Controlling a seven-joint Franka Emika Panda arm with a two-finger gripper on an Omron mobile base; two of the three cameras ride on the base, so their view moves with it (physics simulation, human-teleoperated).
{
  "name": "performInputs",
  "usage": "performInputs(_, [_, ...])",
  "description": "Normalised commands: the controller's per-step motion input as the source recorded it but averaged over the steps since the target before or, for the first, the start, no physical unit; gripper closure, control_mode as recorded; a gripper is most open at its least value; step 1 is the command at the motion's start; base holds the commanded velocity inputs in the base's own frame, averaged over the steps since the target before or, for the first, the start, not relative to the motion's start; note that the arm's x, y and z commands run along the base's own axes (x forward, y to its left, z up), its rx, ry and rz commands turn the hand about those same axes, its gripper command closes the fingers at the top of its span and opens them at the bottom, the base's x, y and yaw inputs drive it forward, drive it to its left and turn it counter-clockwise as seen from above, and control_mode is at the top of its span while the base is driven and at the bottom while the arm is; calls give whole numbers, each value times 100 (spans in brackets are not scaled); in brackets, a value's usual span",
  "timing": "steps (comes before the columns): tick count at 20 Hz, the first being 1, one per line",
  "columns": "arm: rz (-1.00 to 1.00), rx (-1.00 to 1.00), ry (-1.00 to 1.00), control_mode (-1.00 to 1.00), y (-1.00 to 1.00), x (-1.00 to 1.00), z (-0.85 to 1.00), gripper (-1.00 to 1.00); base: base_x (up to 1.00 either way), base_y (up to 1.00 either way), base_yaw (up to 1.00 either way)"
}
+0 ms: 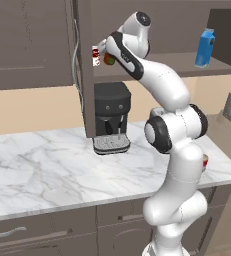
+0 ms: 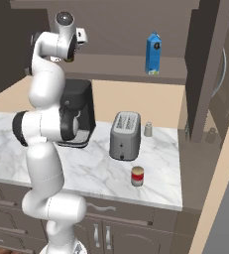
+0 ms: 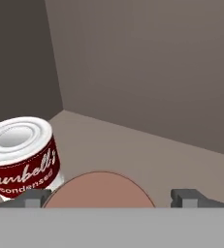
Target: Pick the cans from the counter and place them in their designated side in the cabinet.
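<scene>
Brown can (image 3: 100, 190) beside soup can (image 3: 22, 156)

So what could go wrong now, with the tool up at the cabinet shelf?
1. The can between the tool's fingers sits close beside the soup can already on the shelf; setting it down may knock that one.
2. Another can stands near the counter's front edge, so a careless reach could push it off.

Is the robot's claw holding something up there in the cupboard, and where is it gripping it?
Yes: the gripper holds a dark red-brown can by its sides, a finger on each side.
</scene>
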Motion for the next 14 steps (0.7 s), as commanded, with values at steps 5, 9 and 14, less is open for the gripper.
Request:
performInputs(5, [0,0,0,-100,8,25,-3,-100,0,0,0])
performInputs(9, [1,0,-1,-100,2,12,0,-100,0,0,0])
performInputs(14, [2,0,-5,-100,0,0,0,-100,0,0,0])
